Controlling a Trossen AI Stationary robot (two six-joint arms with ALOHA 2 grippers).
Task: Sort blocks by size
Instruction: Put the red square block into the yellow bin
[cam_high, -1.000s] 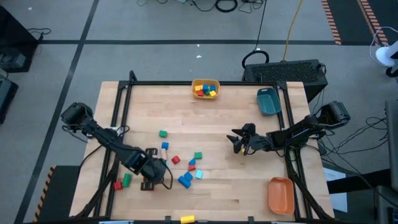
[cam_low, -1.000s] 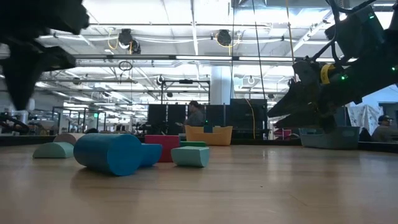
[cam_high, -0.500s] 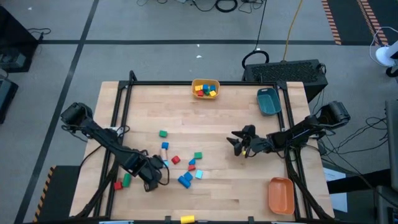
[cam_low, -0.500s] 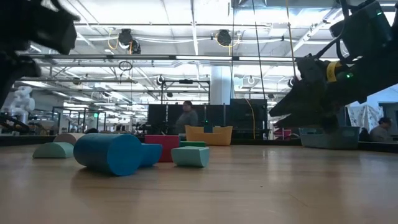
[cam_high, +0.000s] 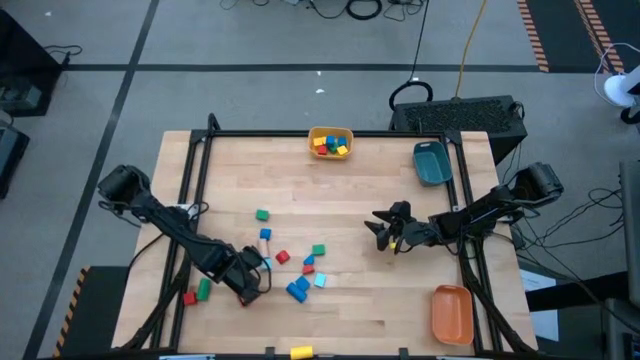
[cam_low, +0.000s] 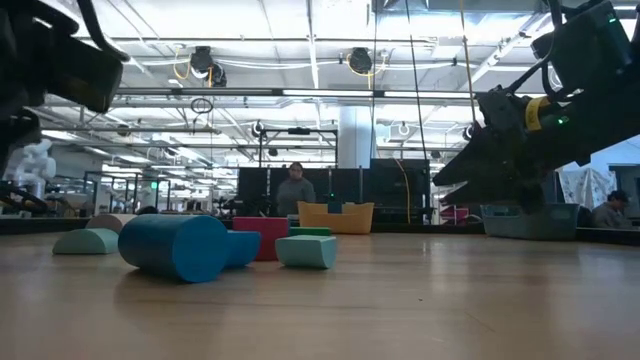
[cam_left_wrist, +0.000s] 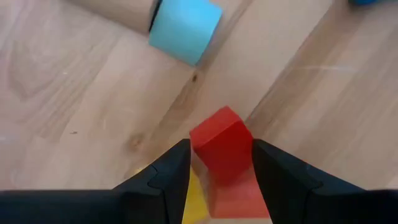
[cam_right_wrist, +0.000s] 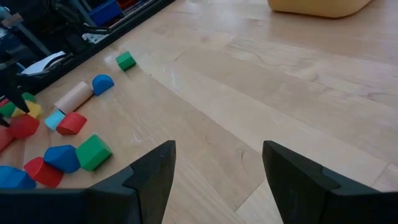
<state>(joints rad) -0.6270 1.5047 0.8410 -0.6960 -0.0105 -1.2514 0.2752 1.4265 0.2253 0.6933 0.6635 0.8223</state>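
left gripper (cam_left_wrist: 221, 168) part open over a red block (cam_left_wrist: 222, 149) on the table (cam_high: 360, 180) | right gripper (cam_right_wrist: 217, 180) hovering open mid-table | other blocks (cam_high: 300, 270) lying scattered nearby | no readable writing showing

Bare board lies between the right gripper (cam_high: 385, 233) and the cluster of blocks (cam_high: 300, 272), open for passage; the left gripper (cam_high: 252, 284), part open over a red block (cam_left_wrist: 222, 151), crowds that cluster's left; the yellow bin (cam_high: 331, 131) blocks the far edge.
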